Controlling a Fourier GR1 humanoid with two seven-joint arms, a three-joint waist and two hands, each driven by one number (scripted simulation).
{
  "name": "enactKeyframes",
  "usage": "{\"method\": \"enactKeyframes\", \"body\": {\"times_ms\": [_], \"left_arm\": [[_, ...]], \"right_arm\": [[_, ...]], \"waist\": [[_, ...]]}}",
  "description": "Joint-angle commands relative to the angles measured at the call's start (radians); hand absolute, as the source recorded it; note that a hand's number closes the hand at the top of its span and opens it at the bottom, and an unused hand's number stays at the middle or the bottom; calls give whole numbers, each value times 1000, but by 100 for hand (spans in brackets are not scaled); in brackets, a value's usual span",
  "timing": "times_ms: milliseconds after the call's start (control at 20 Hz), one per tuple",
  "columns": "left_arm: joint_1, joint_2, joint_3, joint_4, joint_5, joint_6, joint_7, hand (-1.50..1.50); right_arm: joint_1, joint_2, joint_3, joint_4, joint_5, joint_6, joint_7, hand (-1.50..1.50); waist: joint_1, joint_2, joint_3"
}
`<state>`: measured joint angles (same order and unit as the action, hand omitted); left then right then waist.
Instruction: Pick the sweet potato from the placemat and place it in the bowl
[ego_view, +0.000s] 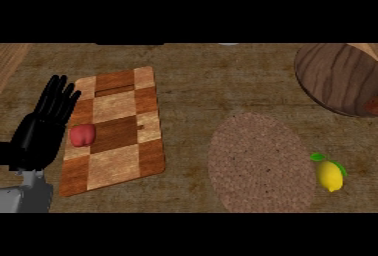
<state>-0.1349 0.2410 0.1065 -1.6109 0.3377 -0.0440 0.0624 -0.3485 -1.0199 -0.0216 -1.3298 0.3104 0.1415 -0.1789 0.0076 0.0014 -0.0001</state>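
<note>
While at rest, left robot hand (40, 131) open, upright.

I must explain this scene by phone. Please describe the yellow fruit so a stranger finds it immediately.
Find the round woven placemat at the counter's right. Just off its right edge, on the bare counter, lies the lemon. It is the only yellow thing, with green leaves at its top; the other small item, a red pepper, sits far left.
</note>
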Motion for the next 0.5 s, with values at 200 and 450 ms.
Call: {"method": "enactKeyframes", "body": {"times_ms": [200,450], "left_arm": [[-39,13,21,25,17,-29,15,0],[24,-15,-18,-50,-21,-10,20,0]], "right_arm": [[-286,100,-29,408,78,-31,-92,150],[-430,147,-43,613,108,-13,-140,150]], "waist": [[28,9,1],[27,5,1]]}}
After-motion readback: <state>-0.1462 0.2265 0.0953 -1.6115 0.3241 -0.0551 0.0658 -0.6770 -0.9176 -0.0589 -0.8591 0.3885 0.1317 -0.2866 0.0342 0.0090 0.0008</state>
